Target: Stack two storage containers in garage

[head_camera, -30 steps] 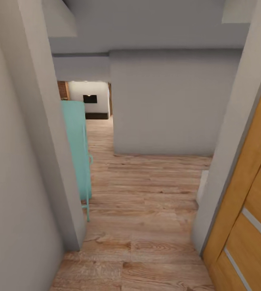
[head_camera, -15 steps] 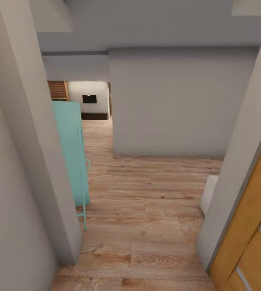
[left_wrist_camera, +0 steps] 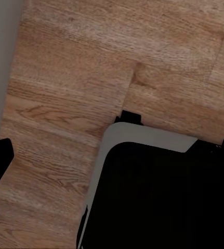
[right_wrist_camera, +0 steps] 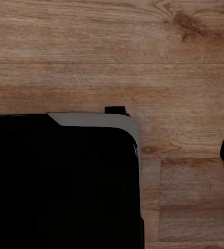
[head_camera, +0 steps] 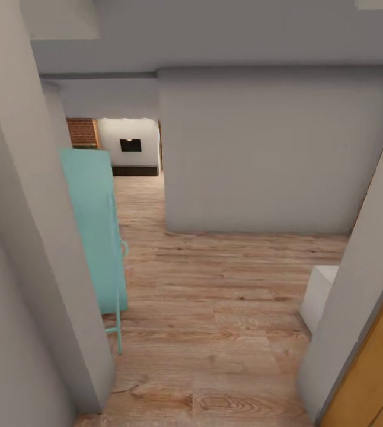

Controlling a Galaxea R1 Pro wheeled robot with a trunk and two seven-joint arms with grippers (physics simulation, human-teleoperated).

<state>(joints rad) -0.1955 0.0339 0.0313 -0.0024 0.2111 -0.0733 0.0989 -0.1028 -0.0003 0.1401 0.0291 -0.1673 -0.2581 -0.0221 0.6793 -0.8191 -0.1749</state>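
We in transit on light wood-plank hallway floor (head_camera: 215, 308); turquoise panel (head_camera: 93, 231) at 10 o'clock; brick-walled living room (head_camera: 83, 131) at 11. Containers unseen; tool state: cannot tell. Next: drive ahead.

the head camera has moved on through the doorway, so the whole view has shifted. the grey wall edge (head_camera: 49, 249) on the left takes up less of the view and the turquoise panel (head_camera: 93, 231) sits further left. the wooden door (head_camera: 372, 379) on the right has slid almost out, leaving a corner. more of the white block (head_camera: 321, 296) on the wood-plank floor (head_camera: 215, 308) shows, and more of the brick fireplace (head_camera: 82, 131) far off.
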